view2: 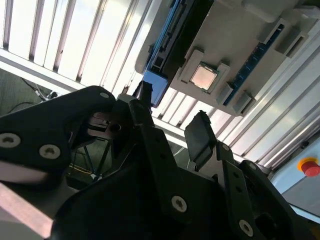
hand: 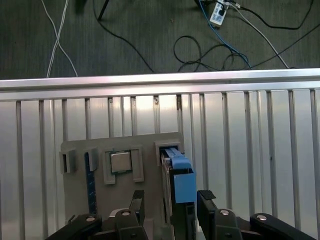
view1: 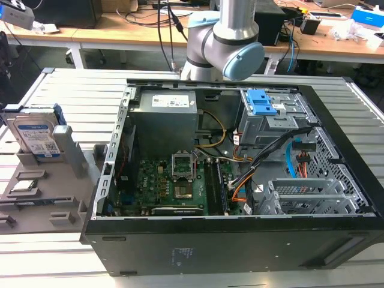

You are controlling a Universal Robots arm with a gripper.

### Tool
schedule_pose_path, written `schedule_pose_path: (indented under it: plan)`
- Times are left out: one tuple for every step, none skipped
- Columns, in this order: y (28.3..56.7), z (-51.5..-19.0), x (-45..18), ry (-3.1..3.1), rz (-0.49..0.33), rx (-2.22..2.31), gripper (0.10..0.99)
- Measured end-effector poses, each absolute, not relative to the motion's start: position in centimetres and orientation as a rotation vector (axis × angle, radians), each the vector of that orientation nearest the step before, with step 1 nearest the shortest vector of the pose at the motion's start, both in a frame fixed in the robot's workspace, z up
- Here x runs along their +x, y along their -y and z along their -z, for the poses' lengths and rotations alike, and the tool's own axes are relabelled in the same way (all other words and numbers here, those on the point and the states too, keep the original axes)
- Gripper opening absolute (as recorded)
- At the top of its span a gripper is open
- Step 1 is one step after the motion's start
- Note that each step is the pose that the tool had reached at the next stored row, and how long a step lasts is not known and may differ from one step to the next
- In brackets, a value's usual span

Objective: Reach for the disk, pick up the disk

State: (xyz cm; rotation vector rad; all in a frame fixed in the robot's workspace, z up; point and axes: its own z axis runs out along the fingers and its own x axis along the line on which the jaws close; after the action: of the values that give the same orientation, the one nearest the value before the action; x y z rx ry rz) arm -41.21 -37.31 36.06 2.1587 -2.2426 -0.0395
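Note:
The disk [view1: 36, 137] stands upright on its edge in a grey holder [view1: 72, 159] at the exterior view's left, with its white-and-blue label facing out. In the first wrist view the disk [hand: 176, 172] appears edge-on, its blue rail uppermost. My gripper [hand: 171, 202] is open above it, with one dark finger on each side of the disk's line and clear of it. In the second wrist view my gripper [view2: 172, 117] stands open, and the disk's [view2: 156, 86] blue end shows just past the fingertips [view2: 145, 97].
A small silver chip [hand: 120, 161] lies in the holder beside the disk. An open computer case [view1: 240, 180] with a blue-tabbed drive cage [view1: 264, 102] stands to the exterior view's right. The slatted table's edge [hand: 160, 82] runs beyond the holder, with cables on the floor.

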Motion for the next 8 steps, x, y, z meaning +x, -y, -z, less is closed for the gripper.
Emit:
schedule_pose_path:
  plan:
    - [37.3, -36.06, -41.33, 2.243, 0.04, 2.159, 0.541]
    - [37.31, -36.06, -41.46, 2.243, 0.04, 2.159, 0.541]
    - [37.31, -36.06, -41.56, 2.243, 0.039, 2.159, 0.541]
    - [37.31, -36.06, -41.63, 2.243, 0.04, 2.159, 0.541]
    - [37.31, -36.06, -41.68, 2.243, 0.039, 2.159, 0.541]
    - [37.31, -36.06, -41.73, 2.242, 0.04, 2.159, 0.541]
    - [37.31, -36.06, -41.74, 2.242, 0.039, 2.159, 0.541]
    - [37.3, -36.06, -41.75, 2.243, 0.039, 2.159, 0.541]
